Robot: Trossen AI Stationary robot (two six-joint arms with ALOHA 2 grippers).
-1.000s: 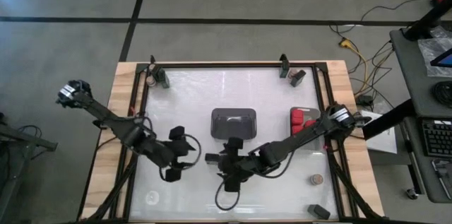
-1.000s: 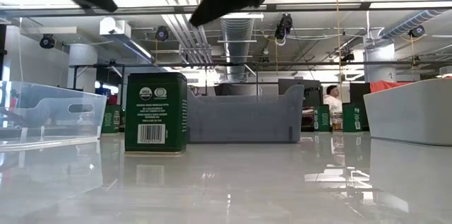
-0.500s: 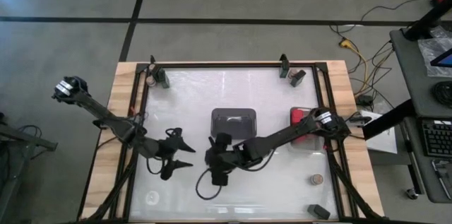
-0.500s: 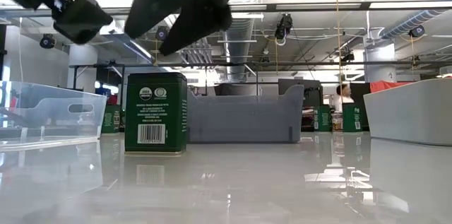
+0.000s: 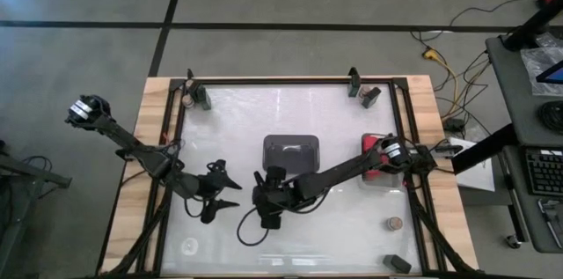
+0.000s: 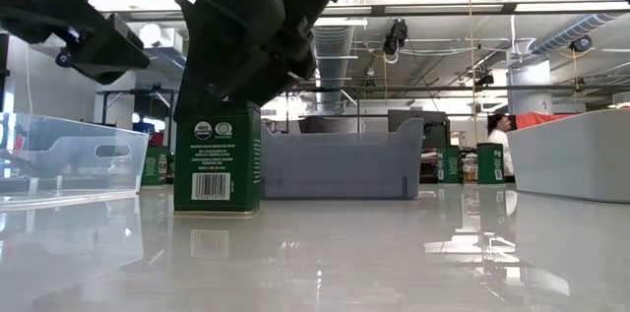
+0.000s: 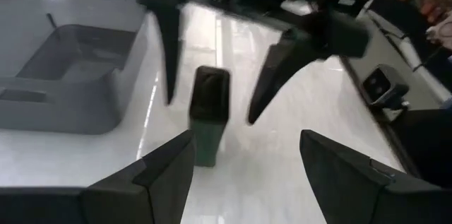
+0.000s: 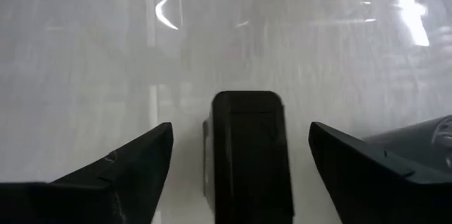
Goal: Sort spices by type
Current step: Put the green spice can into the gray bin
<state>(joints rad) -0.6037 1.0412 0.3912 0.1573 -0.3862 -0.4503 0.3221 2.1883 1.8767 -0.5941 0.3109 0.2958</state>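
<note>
Several spices are unsorted: a round jar and a dark block near the worktop's right front corner, others at the back corners. Red blocks sit in the right-edge tray. The right gripper, jaws apart, straddles an upright green tin mid-worktop; the left gripper waits wide beside it.
</note>
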